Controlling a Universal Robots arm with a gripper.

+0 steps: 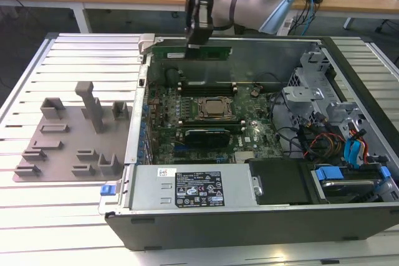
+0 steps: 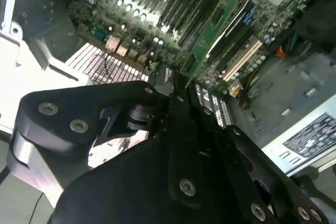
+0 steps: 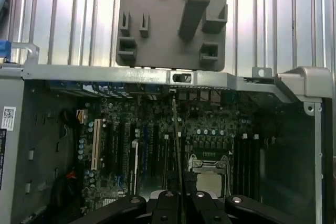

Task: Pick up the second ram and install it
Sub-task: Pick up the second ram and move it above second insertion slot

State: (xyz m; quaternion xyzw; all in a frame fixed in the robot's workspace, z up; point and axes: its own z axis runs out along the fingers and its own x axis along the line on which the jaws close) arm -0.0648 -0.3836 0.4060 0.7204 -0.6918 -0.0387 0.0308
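- Slatted metal tabletop [image 1: 81,54] is seen beneath an opened computer case [image 1: 249,228].
- The second ram [image 1: 221,51] is held pinched by the gripper [image 1: 198,40] at the exterior view's upper centre, above the motherboard [image 1: 163,142].

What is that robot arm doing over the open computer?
The robot arm's gripper is clamped on the second ram, a thin green memory stick, and holds it over the open computer case. In the second wrist view the stick hangs above the motherboard and its long slots, not yet pushed into one. The grey fixture plate lies on the table beside the case, on the exterior view's left.
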